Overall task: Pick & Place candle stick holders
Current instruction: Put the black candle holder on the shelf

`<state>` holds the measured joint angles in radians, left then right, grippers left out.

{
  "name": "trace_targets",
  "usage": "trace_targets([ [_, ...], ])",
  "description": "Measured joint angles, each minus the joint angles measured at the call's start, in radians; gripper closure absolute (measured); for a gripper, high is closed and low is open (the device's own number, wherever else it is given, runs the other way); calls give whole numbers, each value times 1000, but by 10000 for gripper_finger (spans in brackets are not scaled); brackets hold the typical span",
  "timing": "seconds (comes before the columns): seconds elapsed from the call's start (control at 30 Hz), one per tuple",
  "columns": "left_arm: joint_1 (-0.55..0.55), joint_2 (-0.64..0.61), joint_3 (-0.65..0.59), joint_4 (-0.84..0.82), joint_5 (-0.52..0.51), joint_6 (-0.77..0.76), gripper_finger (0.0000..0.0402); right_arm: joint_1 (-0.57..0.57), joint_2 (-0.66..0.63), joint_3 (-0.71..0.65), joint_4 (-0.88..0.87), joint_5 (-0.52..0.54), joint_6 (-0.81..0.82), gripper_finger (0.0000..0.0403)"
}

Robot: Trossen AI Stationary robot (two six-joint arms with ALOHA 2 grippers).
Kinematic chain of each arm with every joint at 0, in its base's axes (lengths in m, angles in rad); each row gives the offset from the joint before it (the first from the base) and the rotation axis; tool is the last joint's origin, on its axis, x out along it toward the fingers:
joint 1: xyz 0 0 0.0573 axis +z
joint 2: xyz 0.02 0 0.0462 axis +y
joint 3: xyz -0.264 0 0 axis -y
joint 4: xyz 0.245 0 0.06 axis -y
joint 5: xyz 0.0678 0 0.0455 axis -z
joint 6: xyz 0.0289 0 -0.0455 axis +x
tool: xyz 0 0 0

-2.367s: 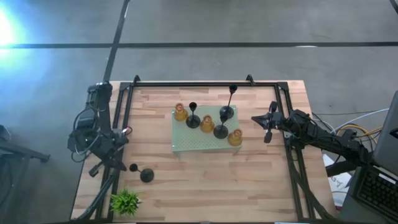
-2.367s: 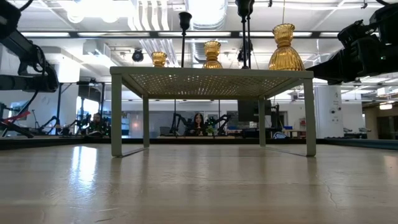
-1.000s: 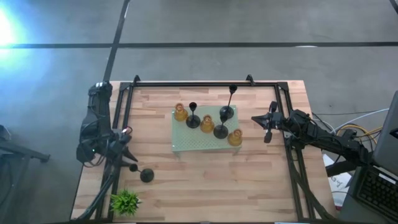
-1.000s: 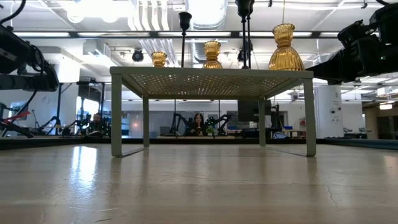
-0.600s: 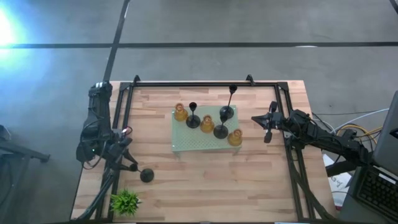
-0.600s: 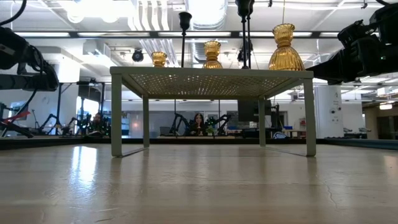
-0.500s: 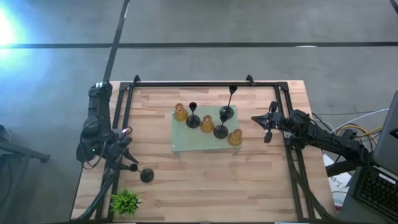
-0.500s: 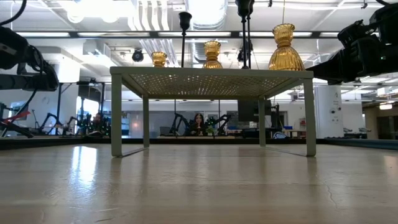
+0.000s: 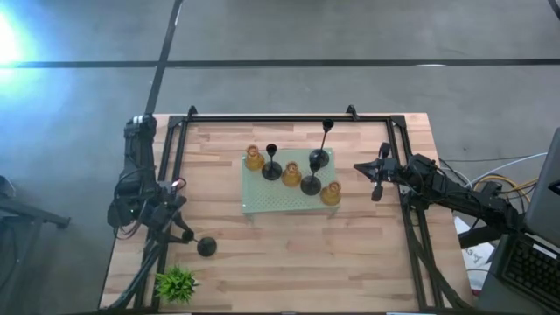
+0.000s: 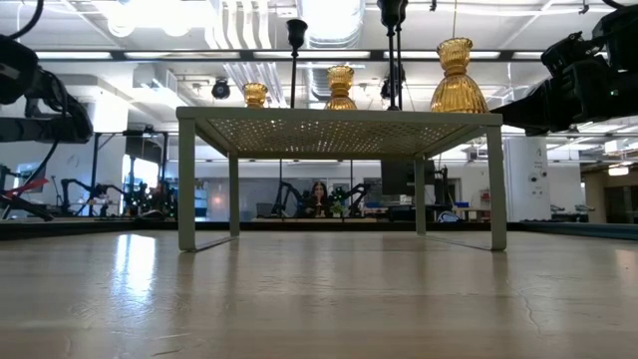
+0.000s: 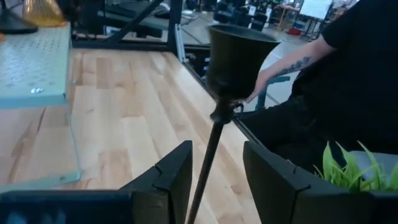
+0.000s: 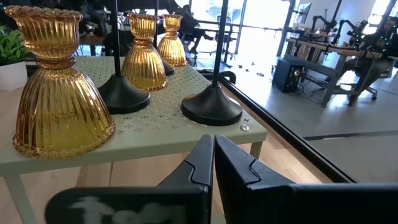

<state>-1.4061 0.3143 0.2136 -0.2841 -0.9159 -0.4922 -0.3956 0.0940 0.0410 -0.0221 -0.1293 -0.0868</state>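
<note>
A black candle stick holder (image 9: 206, 247) stands on its round base near the table's left edge. Its cup (image 11: 239, 59) and thin stem show in the left wrist view. My left gripper (image 11: 216, 147) is open, with one finger on either side of that stem below the cup. A pale green perforated mat (image 9: 261, 203) on legs carries three amber holders (image 9: 291, 173) and three black ones (image 9: 311, 184). My right gripper (image 9: 376, 181) waits shut to the right of the mat, just off its corner (image 12: 249, 130). My left gripper's fingers come level at the black holder's stem (image 11: 210, 155), one on each side, below the cup. The stem runs close along one finger (image 11: 180, 171); whether it touches that finger I cannot tell. The holder stays on the table.
A small green plant (image 9: 175, 284) sits at the table's near left corner, close in front of the black holder. A person in dark clothes, forearm (image 11: 292, 65) showing, stands just beyond the table's edge there. Black frame rails (image 9: 271, 116) run along the far and side edges.
My left gripper has moved down and in on the black holder, so that the stem now stands between its fingers. The holder has stayed in place.
</note>
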Motion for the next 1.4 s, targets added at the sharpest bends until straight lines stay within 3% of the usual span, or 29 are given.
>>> trace_targets([
  [0.37, 36, 4, -24, 33, 3, 21, 254, 0, 0, 0, 0, 0, 0, 394],
  [1.4, 164, 83, -24, 126, 139, 75, 255, 0, 0, 0, 0, 0, 0, 394],
])
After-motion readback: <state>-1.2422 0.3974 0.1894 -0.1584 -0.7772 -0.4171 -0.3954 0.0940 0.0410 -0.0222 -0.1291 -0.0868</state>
